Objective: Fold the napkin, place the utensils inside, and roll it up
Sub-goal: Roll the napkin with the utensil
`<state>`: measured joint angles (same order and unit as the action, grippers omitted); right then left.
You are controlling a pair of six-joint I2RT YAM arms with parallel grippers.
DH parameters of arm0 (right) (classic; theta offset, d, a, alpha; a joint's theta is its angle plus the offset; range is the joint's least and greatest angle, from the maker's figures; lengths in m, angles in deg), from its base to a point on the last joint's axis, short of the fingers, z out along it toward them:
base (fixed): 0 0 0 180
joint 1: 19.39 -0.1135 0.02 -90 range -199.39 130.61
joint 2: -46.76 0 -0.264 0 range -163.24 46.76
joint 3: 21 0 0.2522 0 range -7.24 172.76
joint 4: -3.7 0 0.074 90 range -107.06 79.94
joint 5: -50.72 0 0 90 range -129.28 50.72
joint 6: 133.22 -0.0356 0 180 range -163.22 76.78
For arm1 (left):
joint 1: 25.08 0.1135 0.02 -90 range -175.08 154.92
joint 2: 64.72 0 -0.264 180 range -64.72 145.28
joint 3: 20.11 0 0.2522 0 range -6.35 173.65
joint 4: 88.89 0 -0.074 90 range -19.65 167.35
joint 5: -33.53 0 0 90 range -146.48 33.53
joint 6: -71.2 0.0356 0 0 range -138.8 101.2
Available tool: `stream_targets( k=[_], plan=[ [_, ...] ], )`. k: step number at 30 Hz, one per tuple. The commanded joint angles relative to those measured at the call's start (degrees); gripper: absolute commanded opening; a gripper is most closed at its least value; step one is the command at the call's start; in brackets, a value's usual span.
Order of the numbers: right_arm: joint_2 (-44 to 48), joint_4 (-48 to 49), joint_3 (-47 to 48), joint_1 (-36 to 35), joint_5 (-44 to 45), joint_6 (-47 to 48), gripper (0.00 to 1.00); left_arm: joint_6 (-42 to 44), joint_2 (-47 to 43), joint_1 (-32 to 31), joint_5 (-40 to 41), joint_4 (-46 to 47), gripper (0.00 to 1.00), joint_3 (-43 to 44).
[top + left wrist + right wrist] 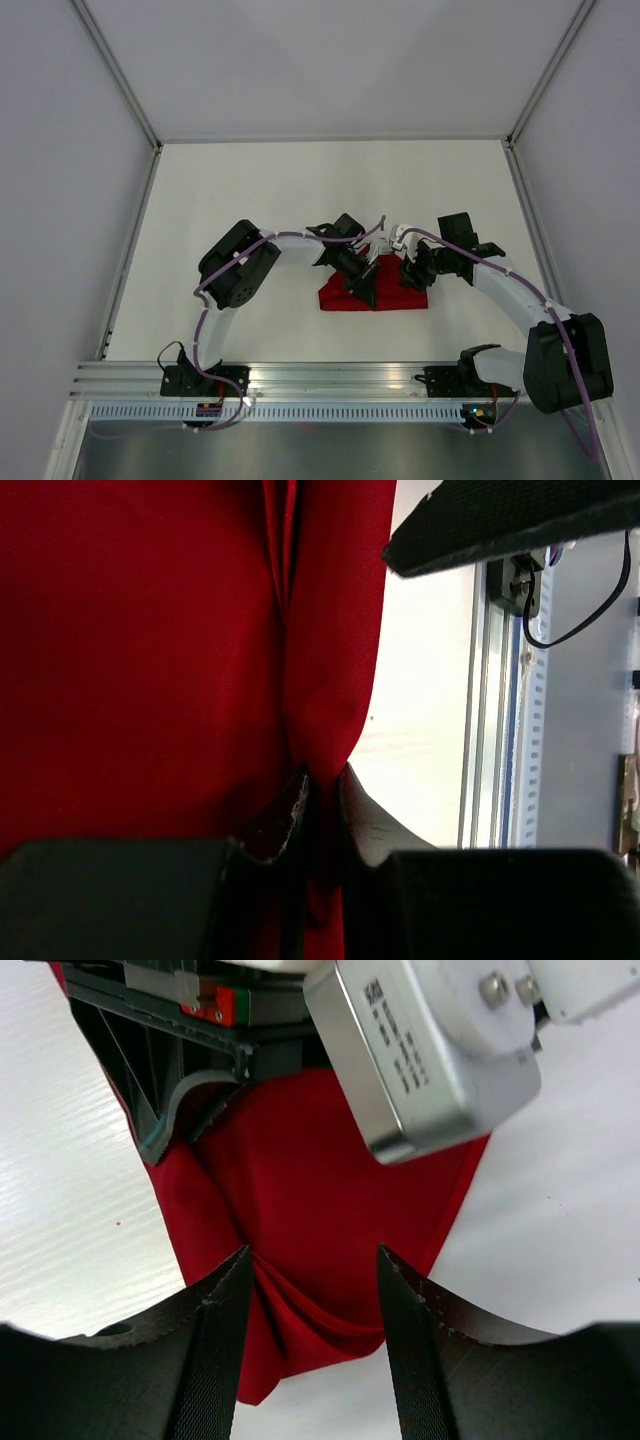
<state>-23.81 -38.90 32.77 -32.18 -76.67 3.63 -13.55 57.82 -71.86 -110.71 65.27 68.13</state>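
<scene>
Soft, even overhead light is keeping the white bench (pixel 250 200) bright, casting only faint shadows. The napkin (pixel 150 660) is reading saturated red; the left wrist view's nearest foreground is blurring.

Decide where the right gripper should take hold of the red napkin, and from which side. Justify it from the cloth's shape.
Probably the raised fold near the napkin's edge, coming in at a slant from the right. The right gripper straddles that ridge with open jaws, and the flat cloth elsewhere offers nothing to pinch. The left gripper pinches another fold.
</scene>
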Motion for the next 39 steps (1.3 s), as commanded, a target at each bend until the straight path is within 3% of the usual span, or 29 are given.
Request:
stream_targets(
  k=[1,8,13,23,39],
  plan=[
    [1.74,5.99,-0.46,-0.03,2.32,-2.91,0.59,-2.09,2.61,1.70,4.67,-4.01,0.02,0.05],
    [2.19,7.83,-0.46,0.32,1.44,-5.01,0.59,-2.97,3.05,3.28,3.09,-3.92,0.02,0.05],
    [3.41,1.77,-0.28,-0.21,-4.45,2.36,0.61,-3.50,3.93,3.63,2.03,-3.92,0.02,0.23],
    [5.79,12.57,-8.89,-16.90,8.02,1.66,0.65,-4.11,5.95,4.42,-0.25,-4.01,0.02,0.76],
    [-3.43,21.98,-11.53,-24.12,13.92,-0.88,0.65,-3.76,7.27,4.60,-1.13,-4.71,0.02,1.81]
  ],
)
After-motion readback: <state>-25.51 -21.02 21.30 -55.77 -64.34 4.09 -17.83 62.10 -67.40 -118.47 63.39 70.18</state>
